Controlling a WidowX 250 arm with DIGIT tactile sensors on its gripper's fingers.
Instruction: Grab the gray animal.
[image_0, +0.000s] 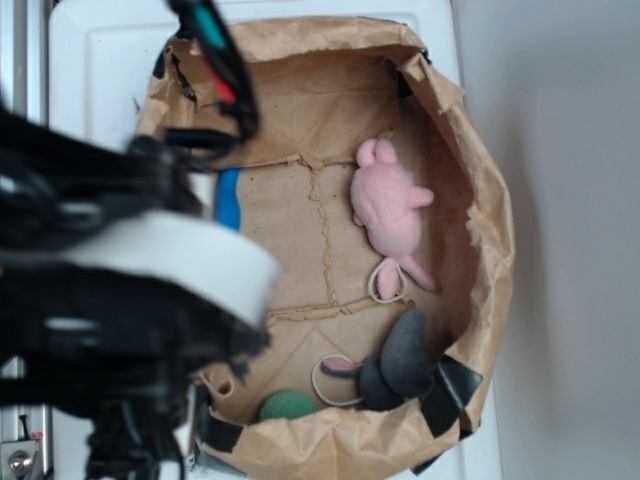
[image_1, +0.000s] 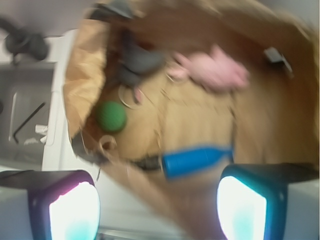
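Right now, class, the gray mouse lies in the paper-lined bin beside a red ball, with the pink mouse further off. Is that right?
Not quite: the ball is green, not red, as the exterior view shows. The rest holds: the gray mouse lies beside it in the paper-lined bin, with the pink mouse further off.

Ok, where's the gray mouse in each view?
Exterior: gray mouse at bottom right of the bag, right of the green ball.
Wrist: gray mouse at upper left, blurred, above the green ball.
Shared landmark: the green ball beside it.

Soft even light — wrist view badly blurred.
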